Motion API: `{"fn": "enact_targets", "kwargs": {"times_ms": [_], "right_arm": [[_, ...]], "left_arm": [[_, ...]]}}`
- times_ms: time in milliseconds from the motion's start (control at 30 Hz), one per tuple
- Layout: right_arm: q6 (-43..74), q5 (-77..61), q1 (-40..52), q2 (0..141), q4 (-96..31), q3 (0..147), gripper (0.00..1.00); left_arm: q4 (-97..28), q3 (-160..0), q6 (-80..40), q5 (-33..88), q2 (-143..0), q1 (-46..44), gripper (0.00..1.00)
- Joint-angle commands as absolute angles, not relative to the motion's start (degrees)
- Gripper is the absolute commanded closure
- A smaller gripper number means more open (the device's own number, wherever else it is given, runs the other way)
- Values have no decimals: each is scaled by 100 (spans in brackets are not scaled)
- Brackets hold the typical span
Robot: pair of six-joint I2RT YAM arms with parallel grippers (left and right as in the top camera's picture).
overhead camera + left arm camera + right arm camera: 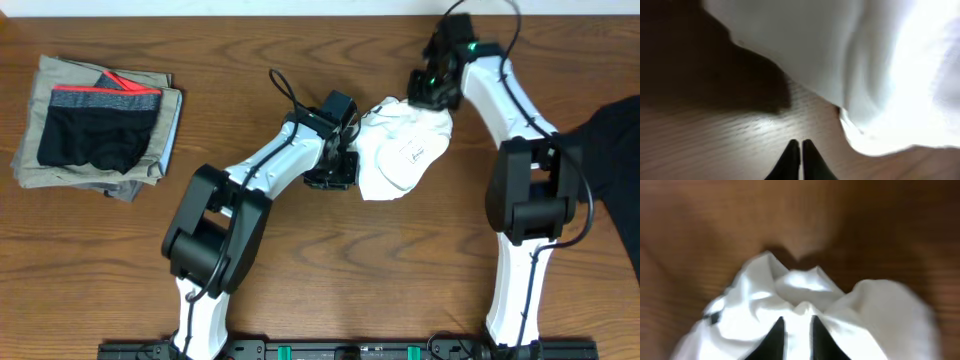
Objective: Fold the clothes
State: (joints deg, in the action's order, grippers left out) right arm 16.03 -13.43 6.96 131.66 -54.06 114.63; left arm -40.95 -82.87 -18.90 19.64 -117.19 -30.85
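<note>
The white T-shirt lay in a crumpled lump on the table, between the 2 arms. It was not flat and it had no neat fold in it, so the folding of it looked hardly begun. The left gripper was low over the bare wood with its 2 fingers pressed together and nothing between them. The shirt was just ahead of it and off to its right, with its edge hanging a bit above the wood. The right gripper was at the far side of the lump. Its 2 fingers stood a little apart, and white cloth showed in the gap and all around the tips. It did not look like they were pinching it. A black garment lay just to the right of the right arm, at the table edge, and it looked loose and not folded. Far out past the left arm sat a stack of folded pieces with black shorts on top. By the look of it, the shirt needed spreading out first, and the black garment was left to do too.
</note>
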Motion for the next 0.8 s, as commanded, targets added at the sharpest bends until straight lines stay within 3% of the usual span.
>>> {"fn": "enact_targets", "kwargs": {"times_ms": [0, 67, 100, 167, 267, 533, 767], "right_arm": [[1409, -1286, 591, 13179, -5874, 12446, 62], [1406, -1253, 541, 13179, -6392, 13052, 45], [1406, -1240, 508, 13179, -6661, 13327, 41], [1321, -1221, 410, 13179, -7271, 13911, 34], [1256, -1219, 246, 13179, -7970, 14527, 28], [989, -1358, -78, 13179, -8873, 15006, 28], [873, -1352, -119, 13179, -8849, 14999, 27]], "left_arm": [[-4108, -8311, -1743, 1457, -11135, -3048, 76], [-4108, -8311, -1743, 1424, -11028, -3000, 31], [-4110, -8311, -1747, 1428, -11002, -2954, 16], [-4128, -8309, -1789, 1431, -11006, -2823, 0], [-4169, -8296, -1831, 1621, -11041, -2571, 2], [-3376, -7979, -1815, 2851, -11266, -2224, 2], [-2867, -7800, -3017, 3409, -11552, -2309, 2]]}}
